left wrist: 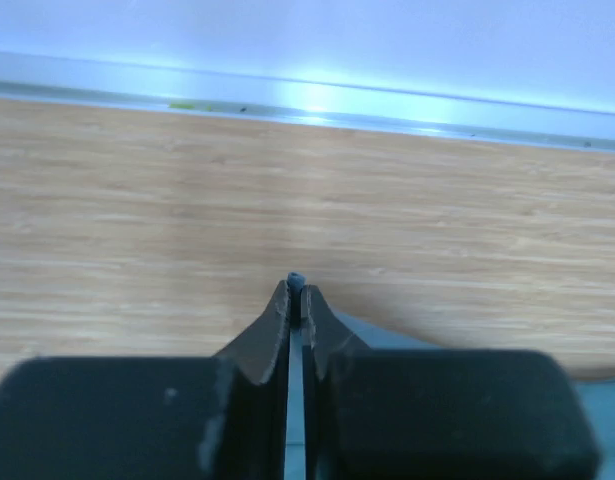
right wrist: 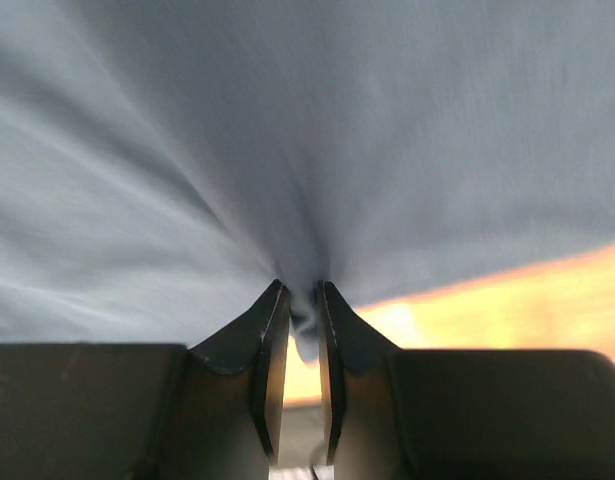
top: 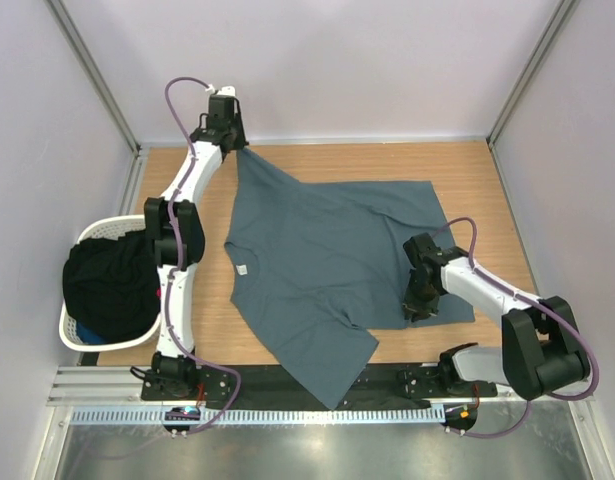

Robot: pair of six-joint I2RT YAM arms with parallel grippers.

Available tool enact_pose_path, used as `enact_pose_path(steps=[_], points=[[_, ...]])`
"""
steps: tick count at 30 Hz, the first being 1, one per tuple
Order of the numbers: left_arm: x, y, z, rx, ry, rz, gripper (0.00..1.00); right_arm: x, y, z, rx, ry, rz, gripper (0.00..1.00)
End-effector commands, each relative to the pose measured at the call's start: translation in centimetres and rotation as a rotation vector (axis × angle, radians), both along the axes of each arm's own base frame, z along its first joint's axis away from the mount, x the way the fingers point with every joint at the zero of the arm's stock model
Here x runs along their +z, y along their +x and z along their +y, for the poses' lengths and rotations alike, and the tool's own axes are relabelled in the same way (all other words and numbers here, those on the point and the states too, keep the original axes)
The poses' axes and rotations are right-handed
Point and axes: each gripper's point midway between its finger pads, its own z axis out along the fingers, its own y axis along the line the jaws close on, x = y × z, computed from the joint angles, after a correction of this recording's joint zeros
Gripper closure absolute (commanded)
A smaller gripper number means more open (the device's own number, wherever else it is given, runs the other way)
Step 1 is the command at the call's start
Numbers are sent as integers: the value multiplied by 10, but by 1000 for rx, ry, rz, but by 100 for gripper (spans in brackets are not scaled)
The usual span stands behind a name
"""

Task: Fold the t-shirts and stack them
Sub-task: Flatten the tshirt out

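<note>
Blue-grey t-shirt (top: 327, 250) lies spread over the middle of the bench (top: 487, 180), with 1 corner stretched toward the far-left corner. There the left gripper (top: 238, 149) is pressed together, pinching that corner. The right gripper (top: 415, 312) nips a fold of cloth at the shirt's near-right edge, jaws almost together.

The left arm (top: 187, 177) and right arm (top: 477, 286) have white links with bulky black joints. A thin purple cable (top: 169, 100) loops along each. Their jaws are black, tapering to narrow tips.
</note>
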Motion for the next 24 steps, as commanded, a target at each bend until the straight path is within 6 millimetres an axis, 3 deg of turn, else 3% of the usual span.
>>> enact_pose_path(steps=[1,2,3,4,5,7,8,9,10,11,13,15,17,18,19,20,21,22,24], points=[[16,19,-5,-7,-53,-39,94,22,-25,-6,-15,-26,93,76],[7,16,-7,-7,-63,-1,67,29,-23,-6,-12,-24,82,67],[10,14,-11,-11,-78,7,51,44,-10,-4,-11,-27,41,61],[14,11,-14,-17,-81,16,27,53,1,-3,-4,-29,11,49],[25,-1,-14,-2,-79,34,1,75,27,-2,1,-37,-61,41],[36,-21,-17,1,-100,65,0,94,57,-1,1,-47,-118,29],[41,-44,-18,-3,-108,103,0,90,72,-2,-7,-65,-86,22],[44,-61,-27,-13,-110,125,0,112,99,1,-14,-57,-142,22],[45,-74,-28,-8,-105,144,0,117,115,-6,-36,-71,-148,21],[46,-102,-22,23,-79,183,0,120,141,-6,-43,-76,-159,22],[44,-131,-30,47,-121,239,0,125,169,-15,-79,-90,-203,21],[32,-178,-41,36,-192,341,0,126,207,-21,-104,-87,-279,22],[25,-207,-57,29,-247,386,0,125,231,-40,-140,-118,-331,22],[0,-231,-58,34,-231,456,0,130,254,-46,-158,-124,-395,23],[6,-245,-66,1,-258,457,0,118,265,-53,-171,-147,-388,24],[0,-258,-77,-13,-265,480,0,116,278,-64,-191,-153,-411,24],[-23,-282,-78,-16,-253,551,0,117,298,-66,-183,-142,-465,24],[-25,-293,-84,-33,-269,564,1,99,308,-66,-174,-138,-445,25],[-42,-318,-96,-78,-270,625,3,102,337,-66,-143,-131,-512,26]])
